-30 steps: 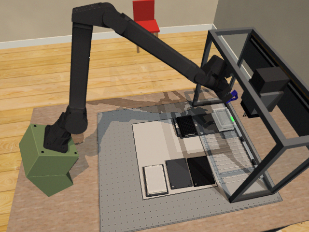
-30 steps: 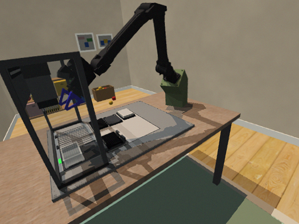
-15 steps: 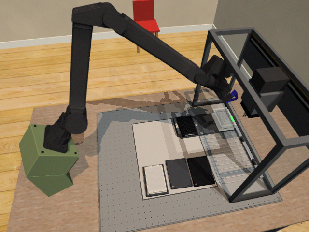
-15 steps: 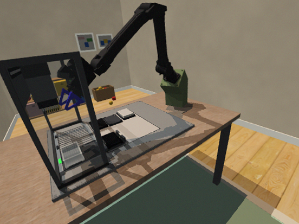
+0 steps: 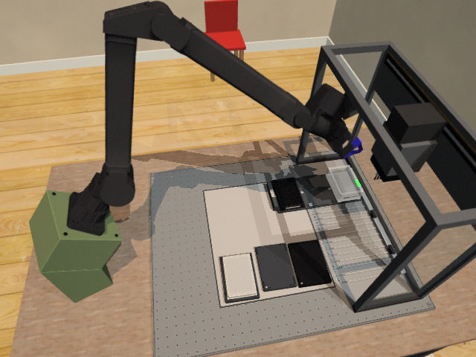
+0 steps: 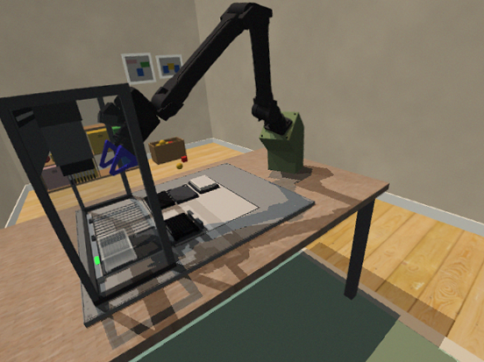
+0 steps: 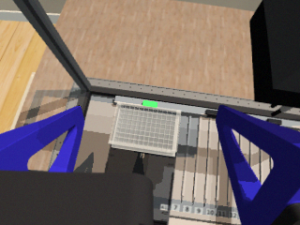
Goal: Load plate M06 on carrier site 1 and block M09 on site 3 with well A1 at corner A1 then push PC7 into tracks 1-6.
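Carrier PC7 point(image 5: 309, 189) pushed into the leftmost tracks, far end against the stop bar, with the lamp point(image 5: 358, 183) behind those tracks lit green. Clear deep-well block M09 point(image 5: 343, 182) lying flat on the carrier's far site beside the lamp; black 96-well plate M06 point(image 5: 287, 193) lying flat on the site at the handle end, middle site bare and dark. White 384-well plate M60 point(image 5: 239, 277) resting level in nest S1, with nests S2 point(image 5: 275, 267) and S3 point(image 5: 309, 262) alongside showing bare dark beds.
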